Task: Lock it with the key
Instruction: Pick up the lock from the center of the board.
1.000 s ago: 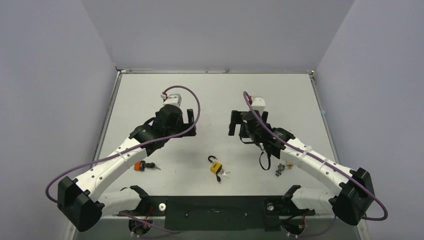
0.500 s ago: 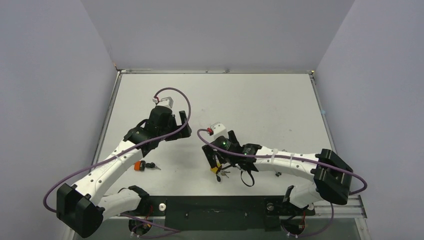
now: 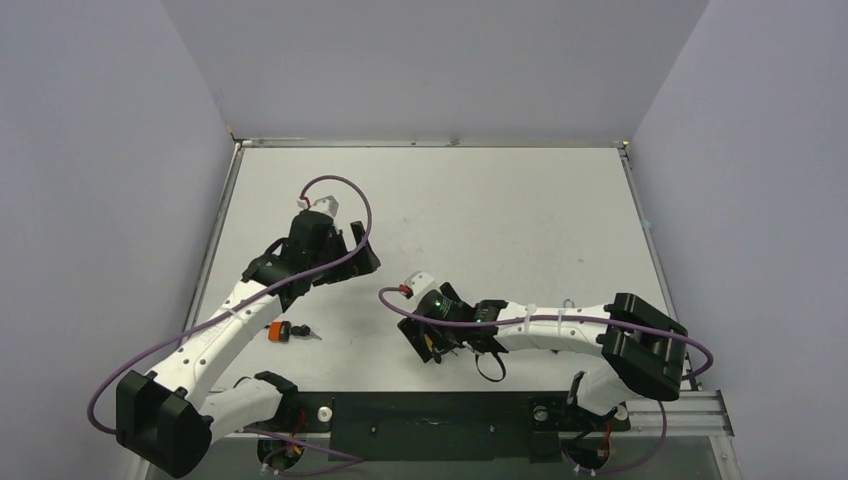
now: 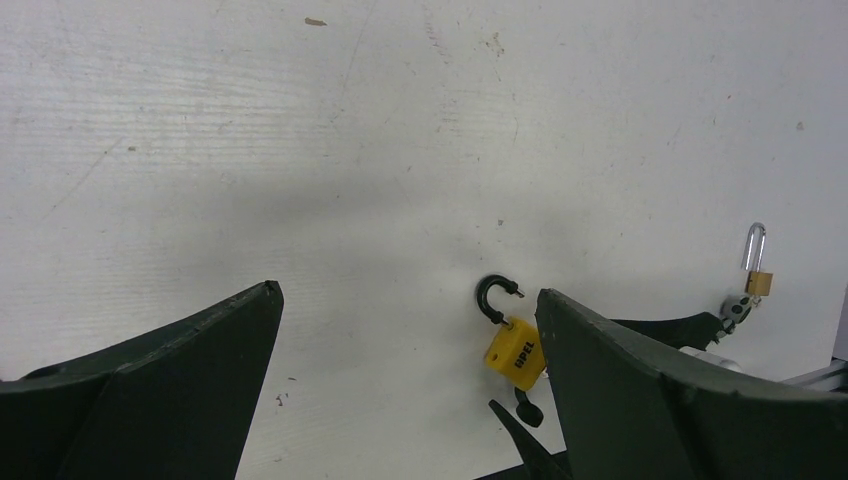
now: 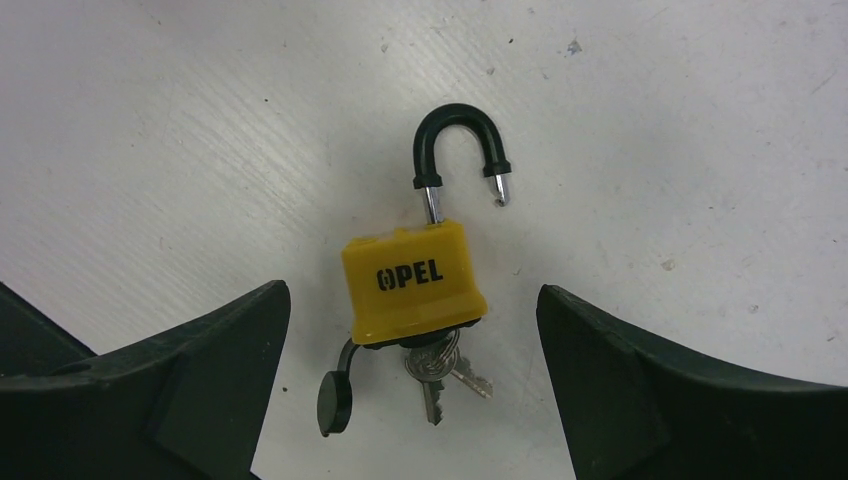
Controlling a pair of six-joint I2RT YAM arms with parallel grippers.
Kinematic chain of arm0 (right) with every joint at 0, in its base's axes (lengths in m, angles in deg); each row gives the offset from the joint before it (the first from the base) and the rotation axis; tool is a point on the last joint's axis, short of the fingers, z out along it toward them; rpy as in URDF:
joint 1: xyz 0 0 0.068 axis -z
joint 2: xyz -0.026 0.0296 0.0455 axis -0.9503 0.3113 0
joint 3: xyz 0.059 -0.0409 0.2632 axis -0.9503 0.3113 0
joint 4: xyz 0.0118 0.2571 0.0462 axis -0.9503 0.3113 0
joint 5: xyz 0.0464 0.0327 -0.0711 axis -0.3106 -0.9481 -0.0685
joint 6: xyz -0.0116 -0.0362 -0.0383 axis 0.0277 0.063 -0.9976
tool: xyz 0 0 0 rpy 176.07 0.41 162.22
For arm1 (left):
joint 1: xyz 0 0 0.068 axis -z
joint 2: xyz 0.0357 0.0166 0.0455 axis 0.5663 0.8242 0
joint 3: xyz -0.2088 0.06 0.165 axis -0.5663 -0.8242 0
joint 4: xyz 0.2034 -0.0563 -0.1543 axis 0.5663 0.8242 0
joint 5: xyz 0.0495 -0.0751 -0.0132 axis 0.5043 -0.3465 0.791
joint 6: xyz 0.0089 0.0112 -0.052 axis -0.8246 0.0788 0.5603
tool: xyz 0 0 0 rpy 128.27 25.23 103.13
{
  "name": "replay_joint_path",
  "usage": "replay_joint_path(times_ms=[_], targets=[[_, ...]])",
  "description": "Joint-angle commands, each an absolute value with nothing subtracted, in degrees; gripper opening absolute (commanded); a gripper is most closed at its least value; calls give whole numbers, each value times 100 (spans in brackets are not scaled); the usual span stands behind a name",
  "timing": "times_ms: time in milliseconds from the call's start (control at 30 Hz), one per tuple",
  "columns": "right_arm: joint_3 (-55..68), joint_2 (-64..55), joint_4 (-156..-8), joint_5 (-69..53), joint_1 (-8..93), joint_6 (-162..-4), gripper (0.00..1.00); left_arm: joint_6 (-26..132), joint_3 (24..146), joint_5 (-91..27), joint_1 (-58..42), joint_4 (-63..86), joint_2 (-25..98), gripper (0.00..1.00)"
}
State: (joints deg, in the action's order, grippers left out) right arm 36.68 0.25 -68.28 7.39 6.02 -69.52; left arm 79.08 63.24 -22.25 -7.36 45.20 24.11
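A yellow padlock [image 5: 413, 283] lies flat on the white table, its black shackle [image 5: 458, 140] swung open. A bunch of keys [image 5: 437, 372] sticks out of its underside, beside a dangling black dust cap [image 5: 334, 400]. My right gripper [image 5: 410, 292] hovers over it, open, one finger on each side of the lock body and neither touching it. In the top view this gripper [image 3: 432, 340] covers most of the lock. My left gripper [image 3: 355, 255] is open and holds nothing, up and to the left. Its wrist view shows the padlock [image 4: 516, 350] by its right finger.
An orange padlock [image 3: 277, 331] with a black-headed key [image 3: 300, 331] lies near the left arm. A small brass padlock [image 4: 757, 280] with a silver shackle lies to the right of the yellow one. The table's raised rim [image 3: 430, 143] runs along the back.
My right arm has swung left and down from mid-table to sit over the yellow padlock. My left arm has drawn back a little to the left.
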Motion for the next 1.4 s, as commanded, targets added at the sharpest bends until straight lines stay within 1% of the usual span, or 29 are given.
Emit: replay_joint_path(times_ms=[0,267,333,367,433,467,500,533,567,600,633,667,700,733,867,900,933,967,1033,1233,1367], targets=[[3687,203,-7125,761,475,-7018,88,8019,6338,-2612,-973,4262,2375,100],[3750,457,-7334,1019,472,-6901,82,8003,6377,-2910,-1235,4239,2419,100],[3769,471,-7370,1040,471,-6878,79,7996,6369,-2949,-1276,4232,2428,100],[3769,471,-7380,1041,476,-6874,76,8002,6365,-2979,-1290,4228,2435,100],[3789,456,-7402,1061,472,-6863,68,8005,6328,-3039,-1322,4190,2434,100],[3805,446,-7415,1072,471,-6855,58,8016,6293,-3061,-1335,4176,2427,100],[3805,425,-7416,1084,476,-6853,53,8025,6283,-3095,-1338,4144,2422,100],[3823,394,-7410,1097,472,-6846,42,8043,6258,-3111,-1341,4118,2411,100],[3823,376,-7400,1105,472,-6845,37,8047,6243,-3155,-1349,4105,2409,100],[3807,307,-7360,1129,482,-6846,27,8053,6222,-3189,-1353,4058,2397,100],[3789,257,-7331,1143,487,-6849,21,8048,6212,-3263,-1356,4035,2389,100],[3720,134,-7237,1140,492,-6869,12,8035,6194,-3318,-1357,3957,2366,100],[3597,57,-7173,1144,512,-6883,8,8017,6172,-3449,-1357,3892,2329,100],[3521,-135,-6994,1141,527,-6919,1,7988,6161,-3516,-1357,3774,2302,100],[3032,-838,-6412,799,797,-7118,0,7785,6173,-4107,-1349,3205,2144,100],[2896,-979,-6254,487,981,-7176,0,7691,6202,-4219,-1344,3094,2091,100],[2832,-1236,-6189,260,1082,-7199,0,7634,6228,-4448,-1342,2869,2074,97],[2718,-1353,-6093,-236,1334,-7227,0,7539,6275,-4552,-1334,2755,2030,95],[2552,-1666,-5955,-1003,1716,-7254,0,7412,6349,-4959,-1331,2323,1946,94],[2116,-2229,-5835,-2963,2504,-7009,0,7206,6604,-6328,-1313,1022,1718,93],[1871,-2454,-5875,-3924,2829,-6758,0,7081,6868,-7243,-1305,392,1632,93]])
